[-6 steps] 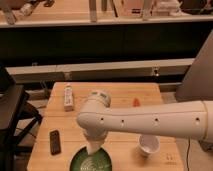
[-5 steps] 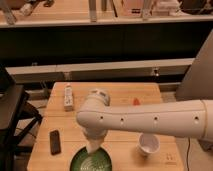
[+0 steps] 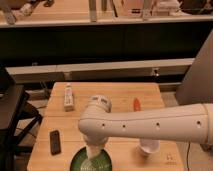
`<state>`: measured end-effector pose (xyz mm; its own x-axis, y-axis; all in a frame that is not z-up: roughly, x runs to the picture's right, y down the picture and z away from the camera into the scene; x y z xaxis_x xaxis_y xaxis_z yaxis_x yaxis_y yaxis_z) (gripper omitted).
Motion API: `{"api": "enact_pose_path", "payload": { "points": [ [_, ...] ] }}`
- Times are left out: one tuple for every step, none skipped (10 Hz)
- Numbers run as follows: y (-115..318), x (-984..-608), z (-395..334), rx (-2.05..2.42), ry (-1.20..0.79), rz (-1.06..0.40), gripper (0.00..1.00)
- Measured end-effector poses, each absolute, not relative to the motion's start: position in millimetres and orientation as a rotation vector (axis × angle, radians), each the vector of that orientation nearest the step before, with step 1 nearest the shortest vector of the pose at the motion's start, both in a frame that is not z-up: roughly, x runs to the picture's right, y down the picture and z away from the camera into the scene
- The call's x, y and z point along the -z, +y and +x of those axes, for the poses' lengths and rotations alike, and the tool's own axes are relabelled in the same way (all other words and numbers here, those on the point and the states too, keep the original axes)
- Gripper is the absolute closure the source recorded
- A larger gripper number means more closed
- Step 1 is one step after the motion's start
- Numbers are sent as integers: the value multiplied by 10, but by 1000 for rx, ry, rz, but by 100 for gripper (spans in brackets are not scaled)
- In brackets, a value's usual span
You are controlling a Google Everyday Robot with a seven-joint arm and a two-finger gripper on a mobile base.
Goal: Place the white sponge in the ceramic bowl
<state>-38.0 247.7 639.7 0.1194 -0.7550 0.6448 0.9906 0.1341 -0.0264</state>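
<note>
A: Where is the tool [image 3: 93,154]?
B: Down over the ceramic bowl [image 3: 76,161], at its middle; open or closed, I cannot tell
A: And the white sponge?
B: I cannot tell it apart from the pale tool tip above that bowl

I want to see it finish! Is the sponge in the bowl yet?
Nearly! Done: the gripper is down over the green bowl, so the carrying looks finished. In hand: the pale bit at its tip is probably the sponge, though it is hard to tell apart. Left: letting go, so the sponge lies in the bowl, and lifting the arm away.
</note>
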Motion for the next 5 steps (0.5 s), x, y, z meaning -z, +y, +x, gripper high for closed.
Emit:
{"api": "enact_pose_path", "payload": {
  "points": [
    [2492, -6402, -373, 1369, -560, -520, 100],
    [2519, -6388, -361, 1367, -564, -519, 98],
    [2531, -6379, -343, 1361, -564, -518, 93],
    [2548, -6378, -324, 1358, -566, -517, 86],
    [2567, -6383, -321, 1358, -570, -514, 84]
  ]
}}
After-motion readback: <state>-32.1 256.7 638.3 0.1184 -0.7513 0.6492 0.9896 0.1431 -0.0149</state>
